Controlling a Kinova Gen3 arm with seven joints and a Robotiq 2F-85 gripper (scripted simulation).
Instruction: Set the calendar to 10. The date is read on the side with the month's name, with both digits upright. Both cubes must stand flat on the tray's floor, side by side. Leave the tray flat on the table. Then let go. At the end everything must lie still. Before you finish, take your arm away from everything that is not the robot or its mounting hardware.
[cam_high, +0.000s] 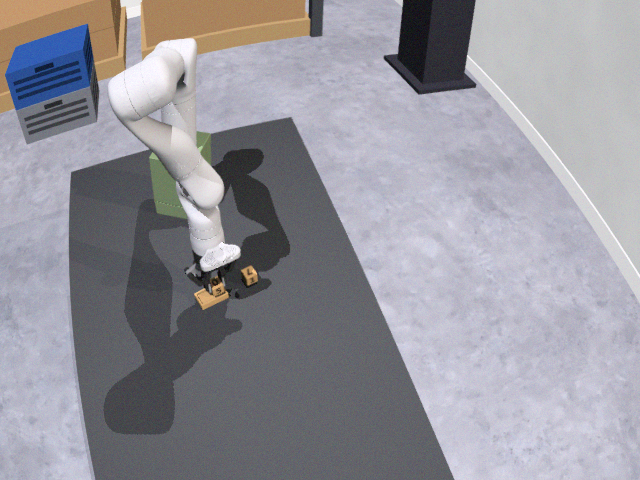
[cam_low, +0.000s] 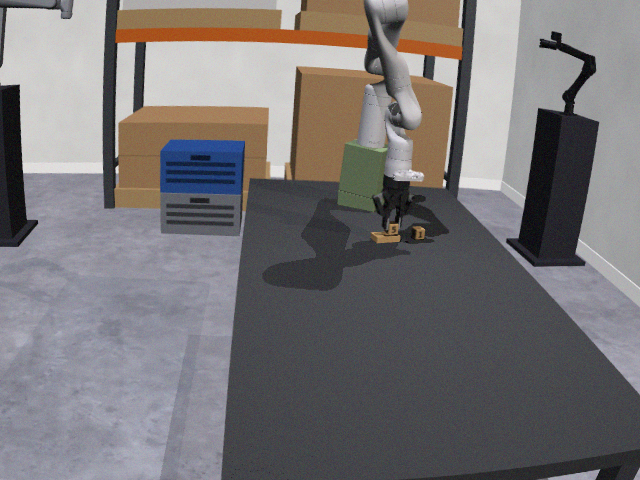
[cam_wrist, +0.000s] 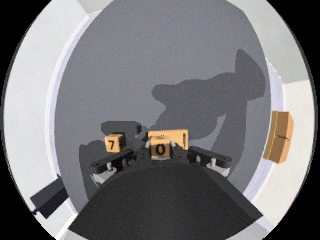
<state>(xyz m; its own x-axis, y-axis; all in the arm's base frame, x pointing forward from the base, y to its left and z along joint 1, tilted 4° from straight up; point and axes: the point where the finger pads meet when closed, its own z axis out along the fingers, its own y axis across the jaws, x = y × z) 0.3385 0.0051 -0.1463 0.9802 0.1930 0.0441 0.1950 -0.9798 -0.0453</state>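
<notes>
Near the far end of the dark table (cam_high: 289, 361) (cam_low: 387, 335) (cam_wrist: 125, 65), the gripper (cam_high: 217, 287) (cam_low: 392, 226) (cam_wrist: 160, 145) is pointing down, its fingers clamping a wooden cube (cam_high: 218, 290) (cam_low: 393, 229) (cam_wrist: 160, 149) at the tray (cam_high: 206, 300) (cam_low: 379, 238) (cam_wrist: 181, 137). That cube is showing a dark 5 on the face turned toward the exterior camera, upright there, and a 0 toward the wrist camera. In the top view it is sitting toward the tray's 2 o'clock end; whether its underside is touching the tray floor, I cannot tell.

The second cube (cam_high: 249, 275) (cam_low: 418, 233) (cam_wrist: 114, 143) is resting on the table outside the tray, apart from it: at 2 o'clock from the tray in the top view, 3 o'clock in the exterior view and 9 o'clock in the wrist view. It is presenting an upright 1 to the exterior camera and a 7 to the wrist camera. The tray is lying on the table and bearing small dark markings, too tiny to read.

From the tray in the top view, the green block (cam_high: 168, 180) (cam_low: 359, 170) is standing at 11 o'clock under the white arm. Farther out toward 11 o'clock, a blue crate (cam_high: 51, 67) (cam_low: 202, 165) is sitting on a grey crate (cam_high: 59, 116) (cam_low: 201, 217).
</notes>
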